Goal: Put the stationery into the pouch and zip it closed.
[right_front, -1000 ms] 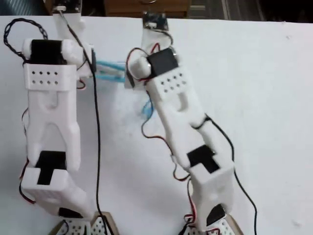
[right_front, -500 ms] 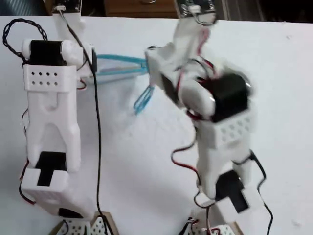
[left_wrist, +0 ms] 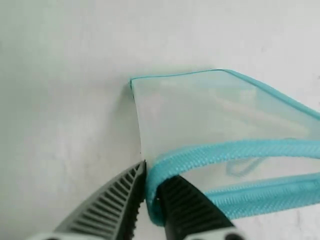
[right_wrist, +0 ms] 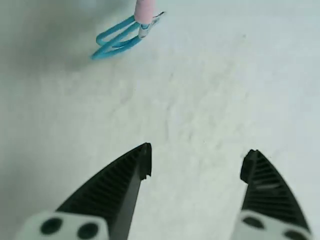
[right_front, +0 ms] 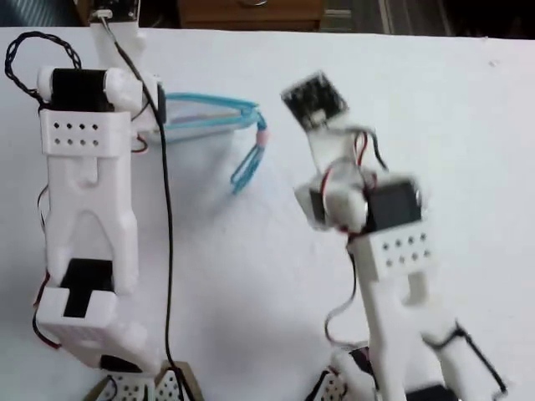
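Note:
A clear pouch with a blue zipper edge lies at the back of the white table. A pink zipper pull with a blue loop trails from its right end. My left gripper is shut on the pouch's blue zipper edge at its left end, under the left arm's wrist in the high view. My right gripper hangs open over bare table, apart from the pouch and to its right. The pink pull and blue loop lie well beyond its fingertips.
The white table has open room on the right and in the middle front. A black cable runs down beside the left arm. Dark furniture stands behind the table's far edge.
The right arm slid rightward along the pouch's top, then came off it and drew back to the right. The pouch end, pink pull and loop are now uncovered. The left arm kept still.

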